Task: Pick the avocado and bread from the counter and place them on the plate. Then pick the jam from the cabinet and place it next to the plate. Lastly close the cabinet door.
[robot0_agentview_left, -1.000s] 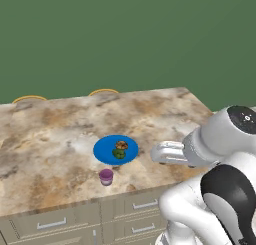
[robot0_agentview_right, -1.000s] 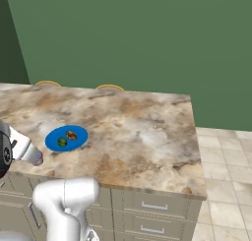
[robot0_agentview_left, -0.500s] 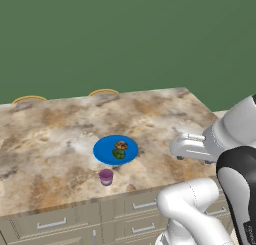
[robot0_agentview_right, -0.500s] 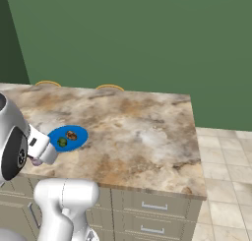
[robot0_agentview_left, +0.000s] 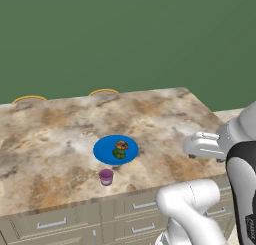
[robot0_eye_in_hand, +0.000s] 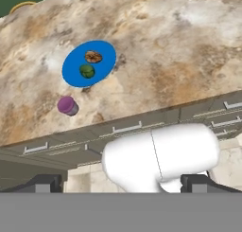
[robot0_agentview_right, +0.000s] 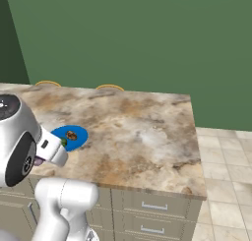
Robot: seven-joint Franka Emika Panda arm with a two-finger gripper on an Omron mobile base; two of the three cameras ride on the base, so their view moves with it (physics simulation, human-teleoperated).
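Avocado (robot0_eye_in_hand: 87, 71) & bread (robot0_eye_in_hand: 93, 56) on plate (robot0_eye_in_hand: 75, 75); jaws spread wide, empty, nothing betw. fingertips (robot0_eye_in_hand: 47, 183).

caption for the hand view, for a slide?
Avocado and bread on the blue plate; small purple jar beside it on the marbled counter.

No legible text, labels, brand marks, numbers or signs in any view.

Surfaces checked:
- beige-and-brown marbled stone counter (robot0_agentview_left: 150, 119): veining only, no lettering.
- flat round bright blue plate (robot0_agentview_left: 102, 151): plain, unmarked.
- small purple-lidded jar (robot0_agentview_left: 106, 176) just beside the plate: no label readable; too small to tell in the hand view.
- beige drawer fronts with silver bar handles (robot0_agentview_right: 155, 205): blank.
- plain dark green wall (robot0_agentview_left: 125, 34): bare.
- a small pale mark at the lower right edge of the left base view is too blurred to read.
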